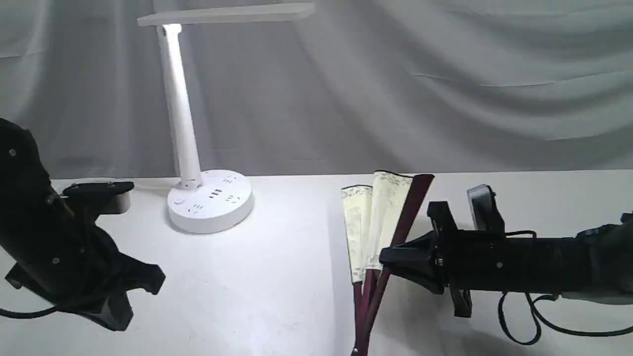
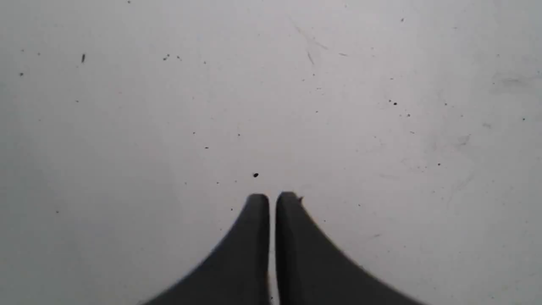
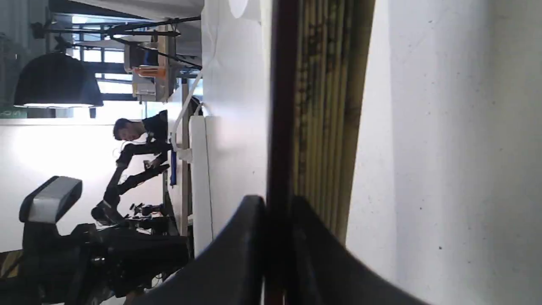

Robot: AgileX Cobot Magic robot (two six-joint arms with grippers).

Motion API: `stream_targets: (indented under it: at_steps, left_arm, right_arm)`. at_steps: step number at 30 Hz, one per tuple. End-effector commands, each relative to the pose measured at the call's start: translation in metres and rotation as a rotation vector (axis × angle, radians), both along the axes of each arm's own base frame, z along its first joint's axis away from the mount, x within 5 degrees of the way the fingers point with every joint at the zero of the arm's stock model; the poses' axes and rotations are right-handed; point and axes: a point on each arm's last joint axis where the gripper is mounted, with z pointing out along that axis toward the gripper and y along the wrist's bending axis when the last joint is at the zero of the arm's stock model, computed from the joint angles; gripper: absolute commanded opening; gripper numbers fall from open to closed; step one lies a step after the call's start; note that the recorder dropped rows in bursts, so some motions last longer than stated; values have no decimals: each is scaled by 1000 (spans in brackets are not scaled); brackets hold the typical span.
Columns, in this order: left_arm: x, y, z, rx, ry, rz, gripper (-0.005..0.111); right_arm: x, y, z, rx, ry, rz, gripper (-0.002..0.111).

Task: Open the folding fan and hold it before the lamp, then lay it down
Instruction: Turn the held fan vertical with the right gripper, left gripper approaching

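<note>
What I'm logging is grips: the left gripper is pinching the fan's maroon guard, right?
Not the left: the right gripper pinches the maroon guard of the folding fan, as the right wrist view shows. The left gripper is shut over bare table.

Both arms are showing matte black shells. The left arm (image 1: pixel 39 222), nearer the lamp (image 1: pixel 190 148), is showing small round screws (image 1: pixel 55 260) on its bulky casing, a grey-and-black camera box (image 1: pixel 99 195) and a thin black cable (image 1: pixel 24 313) beneath. The left hand (image 2: pixel 272 201) is tapering into two dark straight fingers. The right arm (image 1: pixel 519 267), farther from the lamp, is bearing a grey-faced camera (image 1: pixel 482 205) and looping black cables (image 1: pixel 500 316). The right hand (image 1: pixel 385 257) is flaring into black wedge-shaped fingers.
</note>
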Motion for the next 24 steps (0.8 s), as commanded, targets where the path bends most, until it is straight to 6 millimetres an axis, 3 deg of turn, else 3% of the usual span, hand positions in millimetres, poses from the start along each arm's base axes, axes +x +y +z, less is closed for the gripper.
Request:
stream_targets:
  at_steps: [1, 5, 13, 18, 24]
  left_arm:
    - [-1, 0, 3, -5, -23, -21, 0]
    - [-3, 1, 13, -9, -50, -21, 0]
    - [-13, -3, 59, -18, -262, -43, 0]
    - [-23, -30, 66, 12, -310, -219, 0]
    - [-29, -53, 67, -12, -361, -276, 0]
  right_arm:
    - [-2, 1, 5, 27, -31, 24, 0]
    - [-3, 2, 7, 46, -38, 36, 0]
    - [-4, 3, 9, 50, -77, 58, 0]
    - [-4, 3, 9, 41, -95, 63, 0]
    - [-4, 3, 9, 37, -102, 65, 0]
